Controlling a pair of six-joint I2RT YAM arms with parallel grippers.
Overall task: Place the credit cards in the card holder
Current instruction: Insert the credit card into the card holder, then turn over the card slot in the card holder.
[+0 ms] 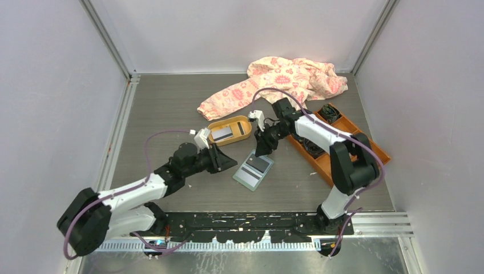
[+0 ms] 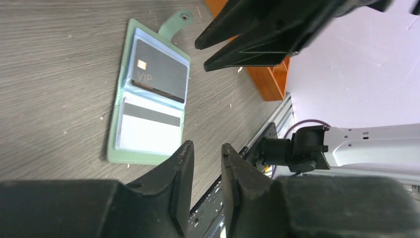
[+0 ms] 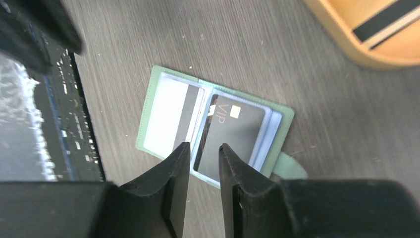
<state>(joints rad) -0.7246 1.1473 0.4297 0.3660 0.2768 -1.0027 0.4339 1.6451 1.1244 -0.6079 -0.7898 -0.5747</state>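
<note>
Right gripper (image 3: 204, 148) hangs low over the open card holder (image 3: 276, 126), its jaws a narrow slot apart with nothing between them. Directly under the tips is the dark card (image 3: 233, 134), lying in the clear sleeve of the half with the snap tab. It looks mostly in, though I cannot tell if it is fully seated. The white striped card (image 3: 168, 114) fills the other half. The left gripper (image 2: 207, 148) is also only narrowly parted and empty. It sits higher, just beside the holder's left side, near but not touching.

The holder lies flat around the middle of the table, a little toward the near edge. Beyond it, toward the far edge, is the orange oval tray (image 1: 234, 141) with a loose card (image 1: 222, 134) inside. The right gripper sits over the holder's far half. The orange box (image 1: 374, 153) runs along the right edge, and a flowered cloth (image 1: 285, 77) is heaped toward the far right corner.

Judgement: the step in hand is clearing off the dark card and going for the loose one. To do it well:
- Rise straight up before swinging, so the tips do not snag the sleeve or drag the light holder.
- Widen the jaws on the way to the tray.
- Take the loose card by an edge that stands clear of the tray wall.
- Bring it in flat and shallow to a free sleeve.
- The left gripper is well placed to pin the holder's near half and stop it skating.
</note>
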